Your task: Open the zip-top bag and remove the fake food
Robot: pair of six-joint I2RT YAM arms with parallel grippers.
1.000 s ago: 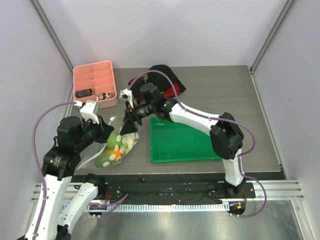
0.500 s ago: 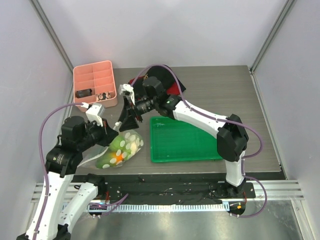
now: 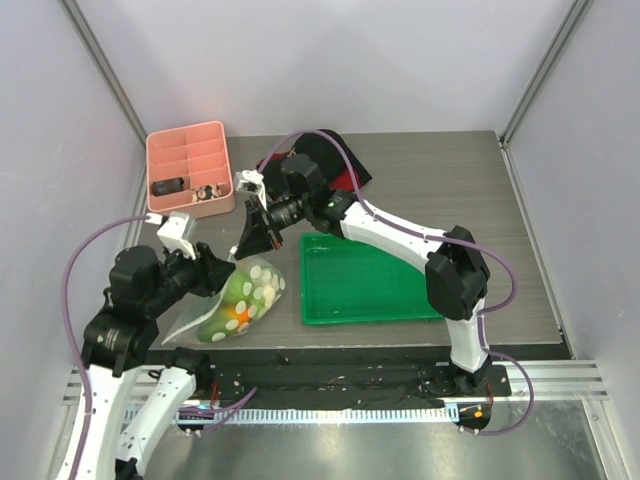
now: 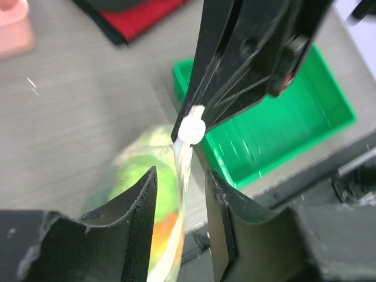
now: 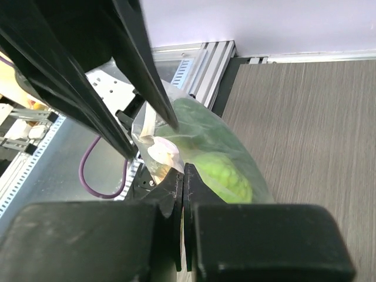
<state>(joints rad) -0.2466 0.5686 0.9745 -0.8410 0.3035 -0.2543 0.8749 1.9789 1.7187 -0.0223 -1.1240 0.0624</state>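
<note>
The clear zip-top bag [image 3: 243,296] hangs from my right gripper left of the green tray, its top edge lifted. The fake food is inside: a green cabbage [image 5: 226,173], white-spotted green pieces [image 3: 252,287] and an orange piece [image 3: 237,314]. My right gripper [image 5: 183,168] is shut on the bag's top edge, just beside the white slider [image 4: 191,128]. My left gripper [image 4: 181,174] is open. The bag's edge [image 4: 183,164] hangs loose in the gap between its fingers, touching neither pad. From above, the left gripper [image 3: 216,276] sits at the bag's left end and the right gripper [image 3: 246,252] above it.
A green tray [image 3: 372,312] lies right of the bag. A pink divided organiser [image 3: 190,150] with small items stands at the back left. A black and red cloth [image 3: 345,165] lies behind the right arm. Grey walls close in both sides.
My right gripper has turned a little and shut on the bag's top edge. My left gripper has opened and let the bag go; the bag has settled slightly lower.
</note>
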